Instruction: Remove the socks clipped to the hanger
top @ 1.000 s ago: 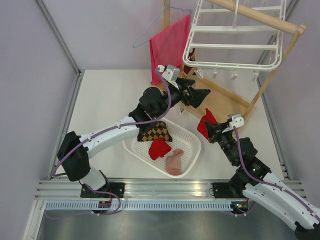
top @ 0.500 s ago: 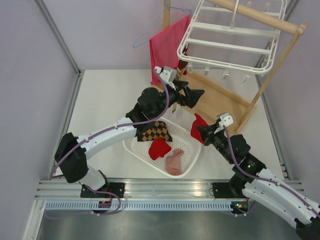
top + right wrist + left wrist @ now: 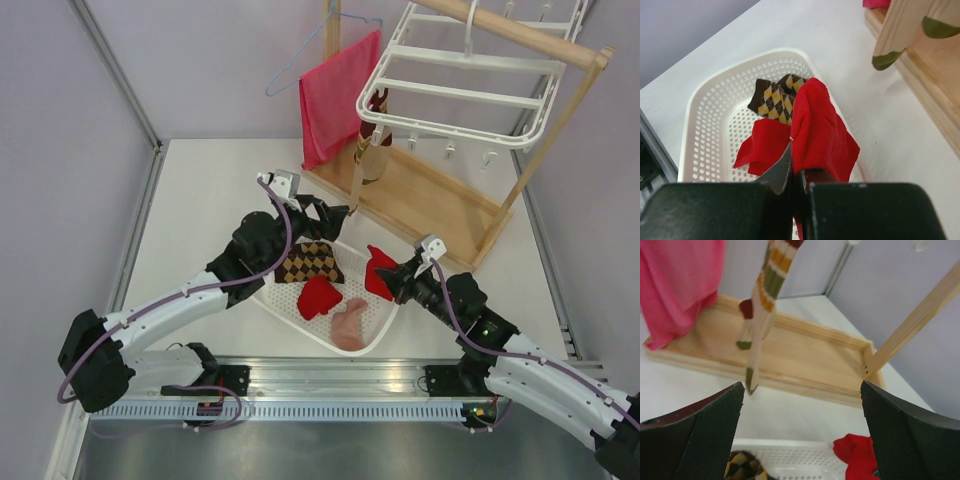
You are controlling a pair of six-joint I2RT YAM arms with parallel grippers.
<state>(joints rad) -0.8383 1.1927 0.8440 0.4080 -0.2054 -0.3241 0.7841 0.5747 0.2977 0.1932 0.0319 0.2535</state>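
The white hanger hangs from the wooden stand, and two striped socks are still clipped at its left corner. My right gripper is shut on a red sock, held over the right rim of the white basket. In the basket lie an argyle sock, another red sock and a pale pink sock. My left gripper stands open and empty, below and short of the striped socks.
The wooden stand's base lies behind the basket, with a slanted post on the right. A red-pink towel and a thin wire hanger hang at the back left. Grey walls close in both sides.
My left arm has drawn back from the stand toward the basket, still open. My right gripper has carried the red sock leftward to the basket's rim. The hanger has swung slightly.
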